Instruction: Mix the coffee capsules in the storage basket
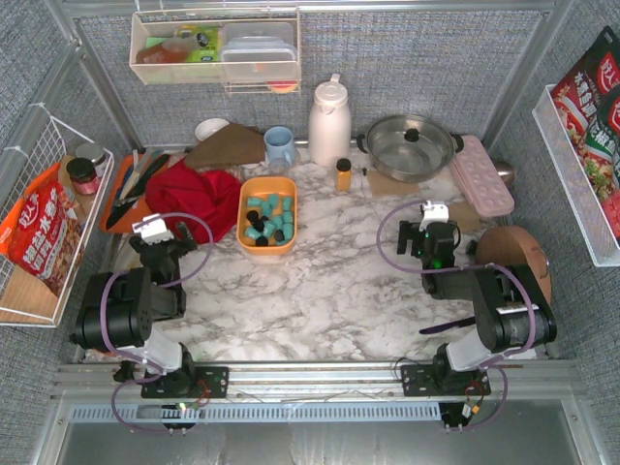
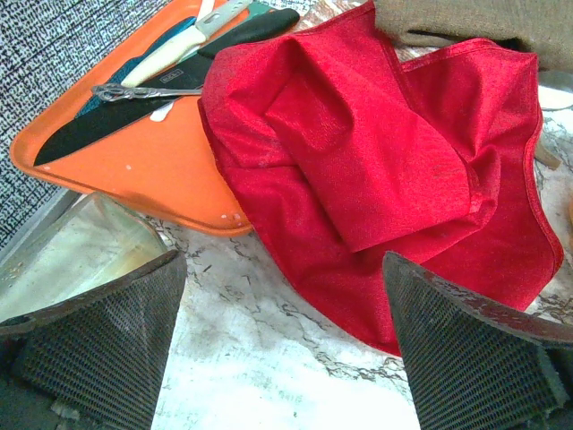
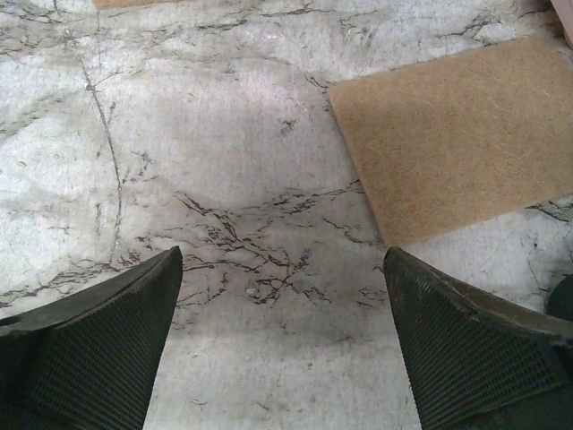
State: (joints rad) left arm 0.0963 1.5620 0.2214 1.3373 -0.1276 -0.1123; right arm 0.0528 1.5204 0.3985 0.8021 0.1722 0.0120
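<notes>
Left end effector [image 2: 282, 296] and right end effector [image 3: 282, 296] are hanging wide, empty. Storage basket [image 1: 267, 250], holding the coffee capsules [image 1: 269, 218], is sitting at the left's three o'clock; advise descending inside its rim, stirring gently.

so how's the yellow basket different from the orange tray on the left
The storage basket is yellower, walled and holds coffee capsules; the orange tray is flatter, holds knives and lies partly under the red cloth. Both are rounded-cornered rectangles.
</notes>
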